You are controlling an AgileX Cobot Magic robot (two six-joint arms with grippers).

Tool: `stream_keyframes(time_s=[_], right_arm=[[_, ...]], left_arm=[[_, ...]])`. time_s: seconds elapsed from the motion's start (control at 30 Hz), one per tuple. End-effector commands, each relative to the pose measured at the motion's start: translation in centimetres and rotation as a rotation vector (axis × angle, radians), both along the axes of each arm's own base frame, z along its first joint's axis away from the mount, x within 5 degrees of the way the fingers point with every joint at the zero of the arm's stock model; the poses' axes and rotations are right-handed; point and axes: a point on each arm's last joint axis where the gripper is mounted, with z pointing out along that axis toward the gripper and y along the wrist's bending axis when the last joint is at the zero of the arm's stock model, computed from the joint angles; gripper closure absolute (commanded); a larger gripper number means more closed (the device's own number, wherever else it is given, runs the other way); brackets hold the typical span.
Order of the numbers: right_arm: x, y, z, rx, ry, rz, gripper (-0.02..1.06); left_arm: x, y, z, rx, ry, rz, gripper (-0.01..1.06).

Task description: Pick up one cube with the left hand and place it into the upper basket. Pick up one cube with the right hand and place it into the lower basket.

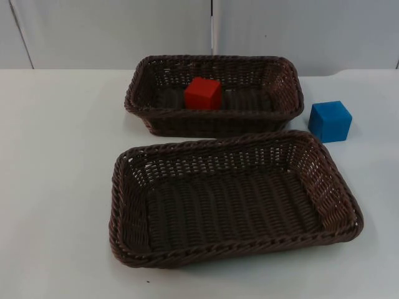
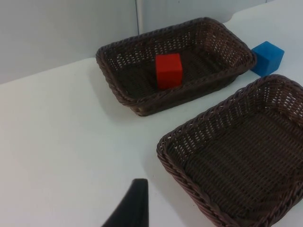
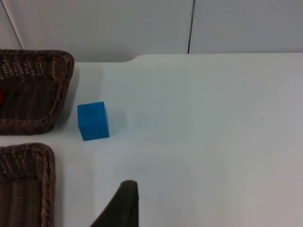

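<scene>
2 brown wicker baskets on the white table [image 1: 56,187]. Upper basket [image 1: 215,121] sits toward the table's far edge by the grey partition wall [image 1: 112,31]; lower basket [image 1: 234,249] is just in front of it toward the near edge, the rims close but whether they touch can't be told.

Red cube [image 1: 202,93] lies inside the upper basket, on its floor near the back wall, roughly mid-length (left wrist view shows it [image 2: 169,70] upright, flat on the weave). Blue cube [image 1: 330,121] stands on the bare table just beside the upper basket's right end, near the lower basket's far right corner, touching neither (gap to both is clear in the right wrist view [image 3: 93,121]). Lower basket holds nothing.

Left gripper [image 2: 129,208]: 1 black fingertip seen, hovering over bare table off the lower basket's left side, well apart from the red cube; spread or pressed together can't be told. Right gripper [image 3: 118,205]: 1 black fingertip over bare table to the right of the baskets, apart from the blue cube; finger state can't be told either.
</scene>
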Motion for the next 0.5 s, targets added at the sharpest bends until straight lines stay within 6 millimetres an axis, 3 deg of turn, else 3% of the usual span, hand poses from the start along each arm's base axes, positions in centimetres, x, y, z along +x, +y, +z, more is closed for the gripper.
stream_keyframes(time_s=[0.0,0.13,0.17,0.3,0.37,0.47], right_arm=[[1.9,0.0,0.5,0.001,0.001,-0.002,-0.01],[6.1,0.1,0.6,-0.003,0.083,0.0,-0.01],[6.1,0.1,0.6,-0.003,0.083,0.0,-0.01],[10.0,0.2,0.2,-0.009,0.149,0.004,-0.01],[10.8,0.2,0.1,-0.009,0.158,0.004,-0.01],[13.5,0.3,-0.6,-0.01,0.21,0.004,-0.01]], left_arm=[[-0.1,0.1,-0.1,-0.003,0.0,0.006,0.08],[-0.1,0.1,-0.1,-0.003,0.0,0.006,0.08],[-0.1,0.1,-0.1,-0.003,0.0,0.006,0.08],[-0.1,0.1,-0.1,-0.002,0.001,0.005,0.08],[-0.1,0.1,-0.1,-0.002,0.001,0.005,0.08],[-0.1,0.1,-0.1,0.002,0.0,0.006,0.08]])
